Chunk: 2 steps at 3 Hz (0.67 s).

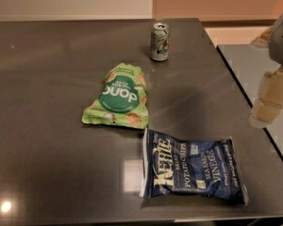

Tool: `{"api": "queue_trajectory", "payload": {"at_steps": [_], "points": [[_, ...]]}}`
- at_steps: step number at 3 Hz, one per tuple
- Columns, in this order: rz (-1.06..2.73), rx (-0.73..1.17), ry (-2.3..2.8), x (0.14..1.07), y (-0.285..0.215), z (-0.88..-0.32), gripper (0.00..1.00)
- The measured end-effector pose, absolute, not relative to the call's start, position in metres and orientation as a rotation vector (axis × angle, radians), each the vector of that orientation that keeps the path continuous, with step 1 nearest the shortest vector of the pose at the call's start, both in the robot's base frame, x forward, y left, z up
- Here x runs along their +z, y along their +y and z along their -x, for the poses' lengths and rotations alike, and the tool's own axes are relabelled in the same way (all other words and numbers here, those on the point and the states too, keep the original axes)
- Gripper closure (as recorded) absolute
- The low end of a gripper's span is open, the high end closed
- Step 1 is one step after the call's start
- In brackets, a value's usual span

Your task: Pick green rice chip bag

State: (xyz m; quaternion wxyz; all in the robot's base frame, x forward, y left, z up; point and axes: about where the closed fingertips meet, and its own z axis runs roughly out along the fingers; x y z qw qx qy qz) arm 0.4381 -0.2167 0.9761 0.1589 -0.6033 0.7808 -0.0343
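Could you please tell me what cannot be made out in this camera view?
1. Gripper: camera view, at the right, beyond the table; the frame's right edge cuts it off.
2. Green rice chip bag: camera view, the print under its dark circle is too small to read.
3. Can: camera view, the label wording is too small to read.

On my table [47, 79] the rice chip bag [119, 98] lies flat near the middle. The can [160, 42] stands behind it, slightly right and well apart. The Kettle bag [191, 171] lies in front and to the right, near the front edge. My gripper [269, 105] hangs far right, by the table's right edge.
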Motion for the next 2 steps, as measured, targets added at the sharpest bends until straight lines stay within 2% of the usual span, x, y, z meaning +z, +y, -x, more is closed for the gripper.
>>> {"api": "queue_trajectory", "payload": {"at_steps": [2], "points": [[1.725, -0.098, 2.232, 0.9762, -0.2167, -0.4381, 0.0]]}}
